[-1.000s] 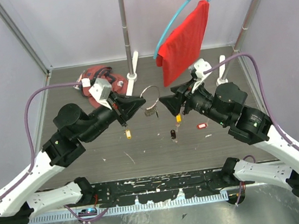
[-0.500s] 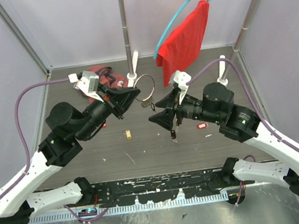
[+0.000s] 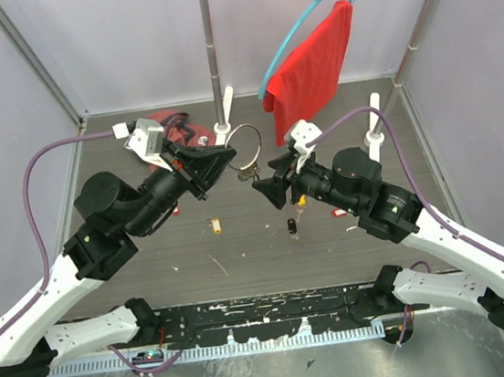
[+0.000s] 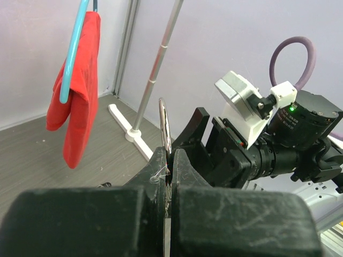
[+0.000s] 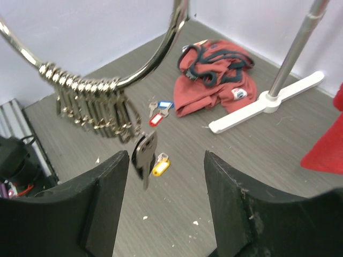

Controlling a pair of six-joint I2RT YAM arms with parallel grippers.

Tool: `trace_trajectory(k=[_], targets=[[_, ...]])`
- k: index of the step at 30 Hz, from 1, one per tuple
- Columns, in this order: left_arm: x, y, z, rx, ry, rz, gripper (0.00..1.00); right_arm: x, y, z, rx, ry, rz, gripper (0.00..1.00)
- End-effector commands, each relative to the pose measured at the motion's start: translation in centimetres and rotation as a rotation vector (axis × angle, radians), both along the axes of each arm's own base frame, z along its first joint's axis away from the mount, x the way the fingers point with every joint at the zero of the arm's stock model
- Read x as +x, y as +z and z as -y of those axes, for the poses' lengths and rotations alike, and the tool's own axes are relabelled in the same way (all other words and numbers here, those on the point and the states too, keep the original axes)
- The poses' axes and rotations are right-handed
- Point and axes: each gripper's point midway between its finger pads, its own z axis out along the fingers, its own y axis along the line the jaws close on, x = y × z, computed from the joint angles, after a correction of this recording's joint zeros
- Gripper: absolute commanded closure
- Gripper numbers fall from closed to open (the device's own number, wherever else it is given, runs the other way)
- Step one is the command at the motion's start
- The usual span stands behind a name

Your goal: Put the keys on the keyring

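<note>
left claw (image 4: 167, 163) clenched on keyring (image 4: 163, 123), just hoisted it | right claw (image 5: 165, 160) lowered beside it, spread, empty | yellow-tag key (image 3: 215, 223) below still unthreaded

The keyring (image 5: 158, 53) is cut off by the top edge of the right wrist view. In the left wrist view its lower part is hidden between the blurred fingers of the left gripper (image 4: 170, 160). From above, the hung keys (image 3: 251, 168) are too small to be counted.
</note>
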Motion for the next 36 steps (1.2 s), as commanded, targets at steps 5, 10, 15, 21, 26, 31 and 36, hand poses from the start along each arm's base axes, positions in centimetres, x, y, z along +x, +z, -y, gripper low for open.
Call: trace_trajectory(k=[5,10,15,21,26,31,36], targets=[[-1.1,3.9,-1.2,-0.099,-0.017,0.057,1.0,1.9,4.2,0.1,0.134,-0.081,0.127,0.61],[-1.3,3.8,-1.3,-0.105,-0.021,0.054,1.0,2.3,3.8,0.9,0.083,-0.118,0.142,0.77],[-1.5,3.3,-1.4,-0.088,-0.026,0.045,1.0,3.0,4.5,3.4,-0.012,-0.211,0.202,0.78],[-1.8,2.0,-1.0,-0.062,-0.055,0.025,1.0,3.1,7.6,6.2,-0.075,-0.297,0.291,0.81],[-2.2,0.6,0.1,-0.061,-0.107,-0.026,1.0,2.6,9.9,7.2,-0.071,-0.306,0.339,0.88],[-2.4,-1.3,1.9,-0.053,-0.171,-0.081,1.0,2.0,11.5,7.4,-0.06,-0.286,0.365,0.92],[-2.7,-3.3,4.1,-0.024,-0.251,-0.119,1.0,2.0,12.2,7.0,-0.108,-0.256,0.383,0.92]])
